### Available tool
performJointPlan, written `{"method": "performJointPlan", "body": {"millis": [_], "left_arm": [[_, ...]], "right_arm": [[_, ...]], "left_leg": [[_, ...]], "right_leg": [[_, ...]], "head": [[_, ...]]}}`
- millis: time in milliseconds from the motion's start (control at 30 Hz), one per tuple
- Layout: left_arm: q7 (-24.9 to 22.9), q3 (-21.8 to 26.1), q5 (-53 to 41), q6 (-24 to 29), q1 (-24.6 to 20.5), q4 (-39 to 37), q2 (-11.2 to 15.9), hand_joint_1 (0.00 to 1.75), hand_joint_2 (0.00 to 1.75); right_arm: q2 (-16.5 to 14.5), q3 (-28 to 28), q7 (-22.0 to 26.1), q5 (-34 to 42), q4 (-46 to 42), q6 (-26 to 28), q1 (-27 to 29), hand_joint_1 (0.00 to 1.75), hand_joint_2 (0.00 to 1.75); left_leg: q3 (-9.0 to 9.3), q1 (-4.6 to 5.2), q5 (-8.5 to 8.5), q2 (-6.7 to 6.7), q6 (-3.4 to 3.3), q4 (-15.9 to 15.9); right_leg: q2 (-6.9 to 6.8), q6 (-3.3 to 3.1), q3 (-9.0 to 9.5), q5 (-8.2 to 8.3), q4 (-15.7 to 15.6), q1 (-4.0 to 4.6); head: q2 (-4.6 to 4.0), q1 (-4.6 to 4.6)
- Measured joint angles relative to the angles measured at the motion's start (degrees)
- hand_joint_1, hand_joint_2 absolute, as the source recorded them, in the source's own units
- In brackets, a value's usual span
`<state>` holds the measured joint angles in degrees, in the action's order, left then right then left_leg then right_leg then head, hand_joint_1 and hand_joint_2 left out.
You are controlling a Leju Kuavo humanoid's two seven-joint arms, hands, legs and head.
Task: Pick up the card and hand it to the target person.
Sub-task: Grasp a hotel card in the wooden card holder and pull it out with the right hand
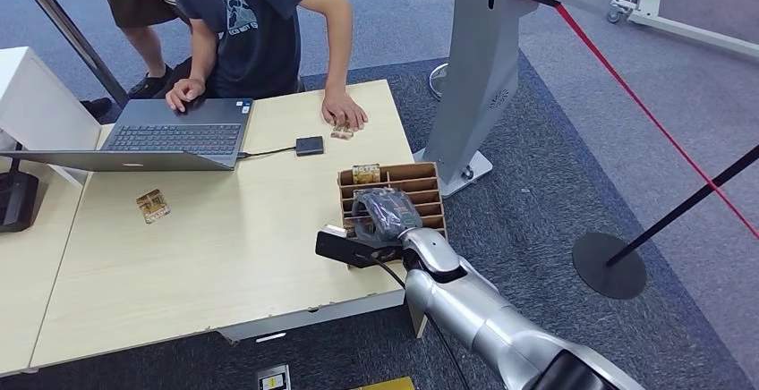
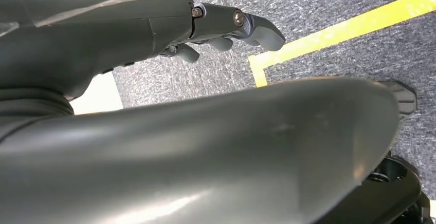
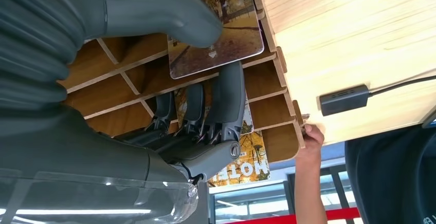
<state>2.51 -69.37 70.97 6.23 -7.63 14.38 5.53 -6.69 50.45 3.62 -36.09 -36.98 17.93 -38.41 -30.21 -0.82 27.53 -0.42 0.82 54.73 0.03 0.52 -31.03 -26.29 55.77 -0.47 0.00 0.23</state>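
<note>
My right hand (image 1: 385, 214) is down in the brown wooden card rack (image 1: 421, 180) at the table's right edge. In the right wrist view a card with an autumn tree picture (image 3: 231, 39) stands in a slot; my thumb (image 3: 169, 8) lies on its face and my fingers (image 3: 226, 100) reach behind it, pinching it. A second card marked HOTEL (image 3: 249, 165) stands in a farther slot, also seen as card (image 1: 365, 173). The target person (image 1: 255, 23) leans over the table's far side, one hand (image 1: 345, 113) flat on the top. My left hand (image 2: 226, 31) hangs over the carpet, holding nothing.
A laptop (image 1: 174, 135) sits at the far left with a small black box (image 1: 309, 146) wired to it. A loose card (image 1: 153, 205) lies on the table (image 1: 224, 265). A grey kiosk (image 1: 479, 68) stands to the right, with red tape and a stanchion base (image 1: 609, 265) beyond.
</note>
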Motion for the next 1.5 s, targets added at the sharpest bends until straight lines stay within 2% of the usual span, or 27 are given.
{"method": "performJointPlan", "body": {"millis": [133,400,533,600,700,733,1000,1233,1500], "left_arm": [[0.00,0.00,0.00,-0.15,0.00,0.00,0.00,0.00,0.00],[0.01,0.00,0.00,-0.59,0.00,0.00,0.00,0.00,0.00],[0.09,0.00,0.00,-0.63,0.00,0.01,0.00,0.00,0.00],[0.10,0.00,0.00,-0.68,0.00,0.00,0.00,0.00,0.00],[0.11,0.00,0.00,-0.76,0.00,0.00,0.00,0.00,0.00],[0.11,0.00,0.01,-0.79,0.00,0.00,0.00,0.00,0.00],[0.11,0.00,0.02,-0.90,0.05,0.00,0.00,0.00,0.00],[0.09,0.00,-0.08,-0.89,0.07,0.00,0.00,0.00,0.00],[0.15,-0.10,-1.07,-0.90,0.05,0.00,0.03,0.00,0.00]], "right_arm": [[-0.08,0.00,-0.20,0.00,0.30,0.15,-0.01,1.27,1.75],[-0.13,-0.01,-0.13,-0.13,0.68,1.10,-0.02,1.24,1.75],[-0.10,-0.03,0.20,-0.19,0.65,1.50,-0.01,1.30,1.75],[-0.09,-0.04,0.41,-0.22,0.58,1.64,-0.01,1.42,1.75],[0.04,-0.07,0.68,-0.25,0.18,1.71,0.04,1.71,1.75],[0.11,-0.07,0.78,-0.26,-0.12,1.71,0.11,1.75,1.75],[1.67,-0.13,0.65,0.30,-8.07,0.02,2.28,1.75,1.75],[4.71,-1.35,-0.86,0.69,-21.08,-3.08,4.08,1.75,1.75],[7.44,-2.80,-1.82,0.81,-30.05,-3.14,4.60,1.75,1.75]], "left_leg": [[0.01,0.00,0.00,0.00,0.00,0.00],[0.01,0.00,0.00,0.00,0.00,0.00],[0.01,0.00,0.00,0.00,0.00,0.00],[0.01,0.00,0.00,0.00,0.00,0.00],[0.00,0.00,0.00,0.00,0.00,0.00],[0.00,0.00,0.00,0.00,0.00,0.00],[-0.03,0.00,0.02,0.01,-0.01,0.00],[-0.04,0.00,0.02,0.01,-0.01,0.00],[-0.04,0.00,0.02,0.01,-0.01,0.00]], "right_leg": [[0.00,0.00,0.01,0.00,0.00,0.00],[0.00,0.00,0.02,0.00,-0.02,0.00],[0.00,0.00,0.02,0.00,-0.02,0.00],[0.00,0.00,0.01,0.00,-0.02,0.00],[0.00,0.00,0.01,0.00,-0.02,0.00],[0.00,0.00,0.00,0.00,-0.02,0.00],[0.00,0.00,-0.04,-0.01,-0.02,0.00],[0.00,0.00,-0.05,0.00,-0.03,0.00],[0.00,0.00,-0.05,0.00,-0.03,0.00]], "head": [[0.00,-0.01],[0.00,-0.02],[0.00,-0.02],[0.00,-0.01],[0.00,-0.02],[0.00,-0.02],[0.00,-0.01],[0.00,0.00],[0.00,-0.01]]}}
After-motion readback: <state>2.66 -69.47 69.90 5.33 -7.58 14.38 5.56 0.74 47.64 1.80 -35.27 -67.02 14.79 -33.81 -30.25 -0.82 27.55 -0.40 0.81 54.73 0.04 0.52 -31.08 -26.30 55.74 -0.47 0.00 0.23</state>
